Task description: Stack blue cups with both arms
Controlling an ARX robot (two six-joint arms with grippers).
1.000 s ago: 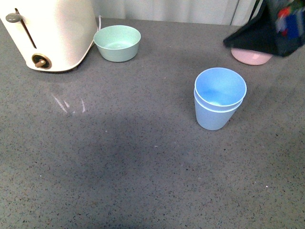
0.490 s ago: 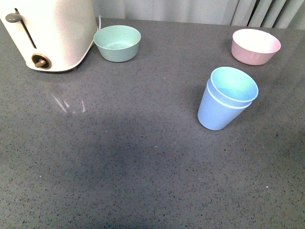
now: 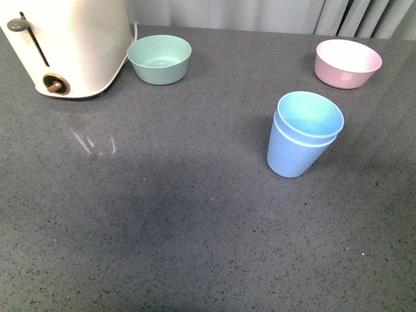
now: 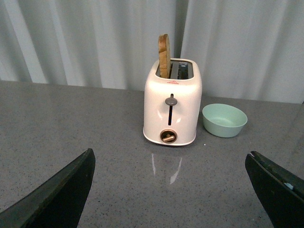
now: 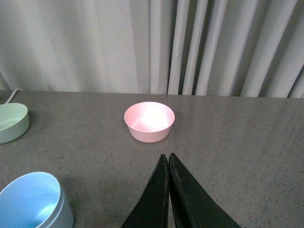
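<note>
On the grey speckled desk (image 3: 162, 221) we see, starting at far left in the front view, a cream toaster (image 3: 68, 45) at about 10 o'clock, its lever and brown dial facing us. Just beside it, at about 11 o'clock, sits the mint-green bowl (image 3: 160, 59), upright and apart from the toaster. To the right of centre, at roughly 2 o'clock, we find the blue cups (image 3: 302, 134): one nested inside the other, the inner rim standing a little proud of the outer, the pair leaning slightly toward the right. They stand free on the desk, with nothing touching them. Further back, at about 2 o'clock, rests the pink bowl (image 3: 348, 63), well apart from the stack. Neither arm shows in this view.

From the left wrist we look across at the toaster (image 4: 172, 110), a slice of toast (image 4: 164, 55) upright in one slot, with the mint-green bowl (image 4: 224, 120) beside it. The left pincer (image 4: 175, 209) has its two dark fingers spread wide apart, holding nothing.

From the right wrist we see the mint-green bowl (image 5: 12, 122) at the edge, the cups' (image 5: 34, 202) open mouth, and the pink bowl (image 5: 149, 121) beyond. The right pincer (image 5: 168, 159) has its fingers pressed together, empty, near the cups but not touching them.
</note>
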